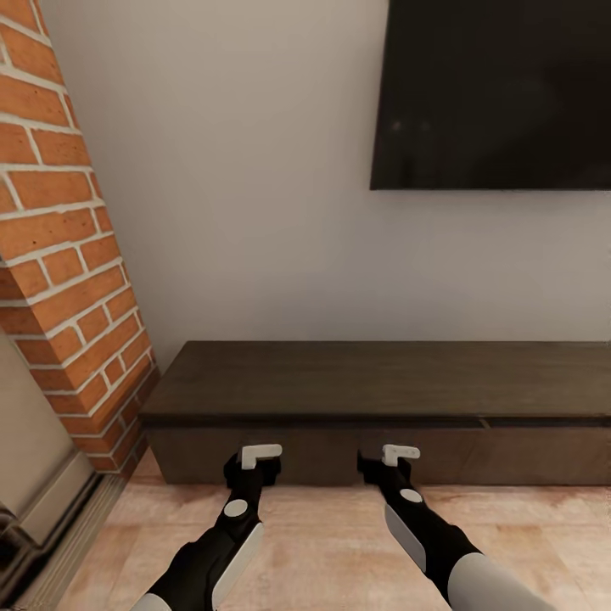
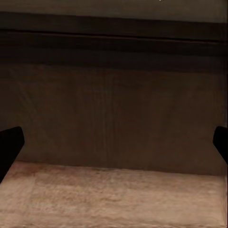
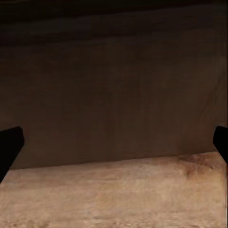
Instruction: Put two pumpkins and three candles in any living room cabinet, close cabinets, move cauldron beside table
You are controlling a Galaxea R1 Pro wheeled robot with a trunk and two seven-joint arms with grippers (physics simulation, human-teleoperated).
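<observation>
A: Where does the cabinet (image 1: pixel 382 407) stand?

B: It stands on the floor (image 1: pixel 339 543), along the wall (image 1: pixel 246 195), and runs out of the head view at the right. Its left end is just beside the brick column (image 1: pixel 68 255).

A: What is above it?

B: The television (image 1: pixel 492 93) hangs on the wall, over the right part of the cabinet and well apart from its top.

A: And the two arms?

B: Both are before the cabinet front, above the floor. The left gripper (image 1: pixel 259 462) is near the left end, the right gripper (image 1: pixel 395 460) near the middle. In each wrist view the drawer front (image 2: pixel 114 114) stands close ahead, the floor below it.
</observation>
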